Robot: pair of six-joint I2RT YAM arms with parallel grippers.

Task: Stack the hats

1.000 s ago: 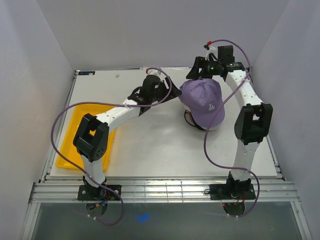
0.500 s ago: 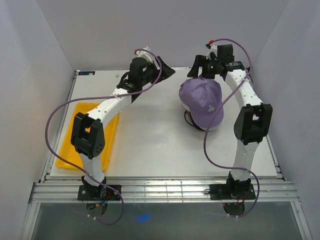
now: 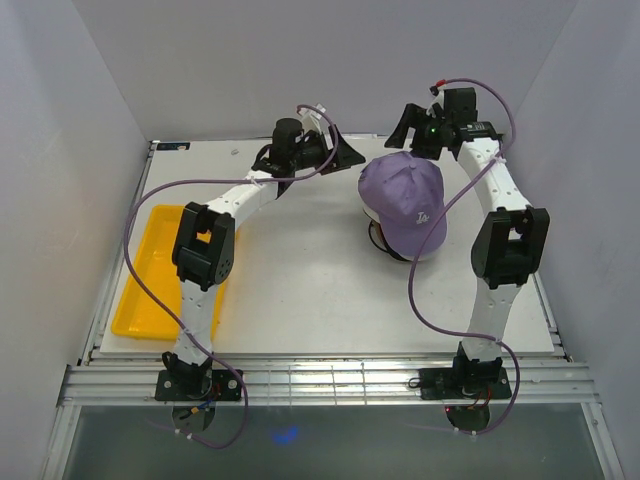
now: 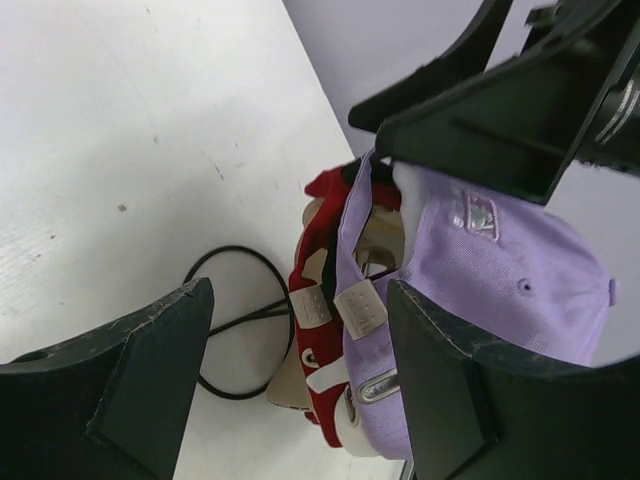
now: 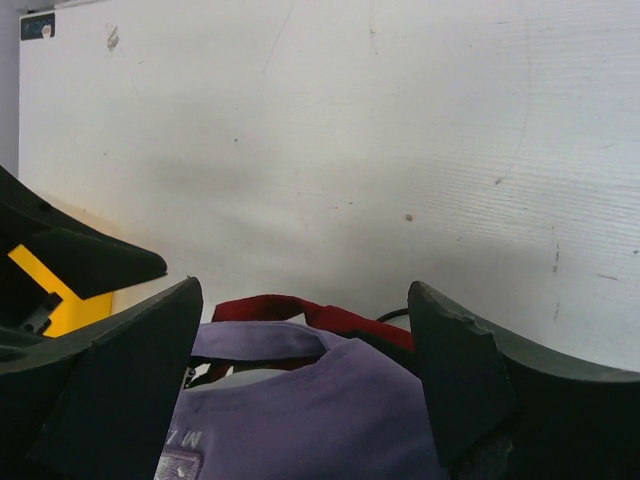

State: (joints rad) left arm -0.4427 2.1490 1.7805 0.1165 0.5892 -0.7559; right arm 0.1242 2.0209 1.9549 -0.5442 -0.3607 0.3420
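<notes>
The lavender cap (image 3: 405,203) with a white LA sits on top of the pile at the back right of the table. In the left wrist view the lavender cap (image 4: 500,270) covers the red cap (image 4: 325,350), with a thin black edge between them. The white and black caps are mostly hidden. My left gripper (image 3: 345,153) is open and empty, just left of the pile's back, and its view (image 4: 298,300) looks at the cap straps. My right gripper (image 3: 405,128) is open and empty behind the pile, above the lavender cap (image 5: 320,420) and the red cap (image 5: 300,308).
A yellow tray (image 3: 148,285) lies at the table's left edge, partly under the left arm. The black wire stand (image 4: 222,312) shows beneath the pile. Grey walls close in the back and sides. The two grippers are close together behind the pile.
My left arm moved slightly up and back, beside the cap pile. My right gripper drew back slightly from the lavender cap. The pile has not moved.
</notes>
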